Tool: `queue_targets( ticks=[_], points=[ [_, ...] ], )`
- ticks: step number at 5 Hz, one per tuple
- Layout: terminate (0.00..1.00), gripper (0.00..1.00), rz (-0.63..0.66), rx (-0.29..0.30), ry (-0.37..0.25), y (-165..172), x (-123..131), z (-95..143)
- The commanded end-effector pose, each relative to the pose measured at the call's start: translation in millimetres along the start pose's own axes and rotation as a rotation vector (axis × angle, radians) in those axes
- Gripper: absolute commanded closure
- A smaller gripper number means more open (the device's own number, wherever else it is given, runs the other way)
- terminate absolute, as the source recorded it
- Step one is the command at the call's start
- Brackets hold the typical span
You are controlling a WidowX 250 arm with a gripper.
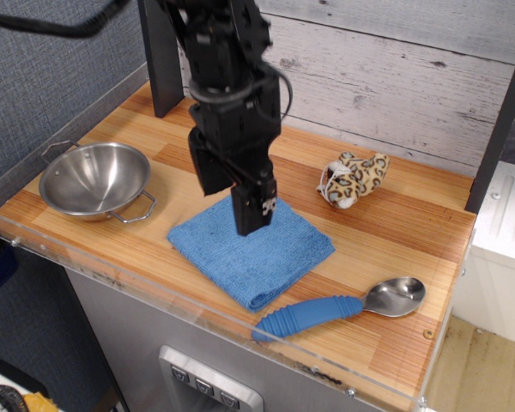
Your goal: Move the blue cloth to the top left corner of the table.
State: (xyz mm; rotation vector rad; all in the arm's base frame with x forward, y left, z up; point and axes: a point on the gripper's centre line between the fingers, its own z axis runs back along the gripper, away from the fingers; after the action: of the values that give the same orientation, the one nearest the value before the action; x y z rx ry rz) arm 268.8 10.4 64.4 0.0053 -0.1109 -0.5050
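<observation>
The blue cloth (pixel 266 257) lies flat and folded on the wooden table (pixel 403 236), near the middle of its front edge. My gripper (pixel 232 211) hangs from the black arm and stands low over the cloth's far corner. Its jaws look open, with the nearer finger (pixel 253 215) in front of part of the cloth in this view. I cannot tell whether it touches the cloth. The gripper holds nothing. The table's top left corner, by the black post, lies behind and to the left of the arm.
A steel bowl (pixel 94 178) with handles sits at the left front. A leopard-print soft toy (pixel 354 178) lies at the right back. A spoon with a blue ribbed handle (pixel 326 311) lies along the front right edge. A black post (pixel 161 56) stands at the back left. A clear acrylic rim (pixel 197 313) runs around the table.
</observation>
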Motion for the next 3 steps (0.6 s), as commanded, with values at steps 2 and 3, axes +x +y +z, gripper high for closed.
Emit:
queue_targets(
  ticks=[2,3],
  points=[
    [0.0,0.0,0.001,-0.003,0.044,-5,7,-48],
    [0.0,0.0,-0.004,0.002,0.048,-10,11,-57]
  ],
)
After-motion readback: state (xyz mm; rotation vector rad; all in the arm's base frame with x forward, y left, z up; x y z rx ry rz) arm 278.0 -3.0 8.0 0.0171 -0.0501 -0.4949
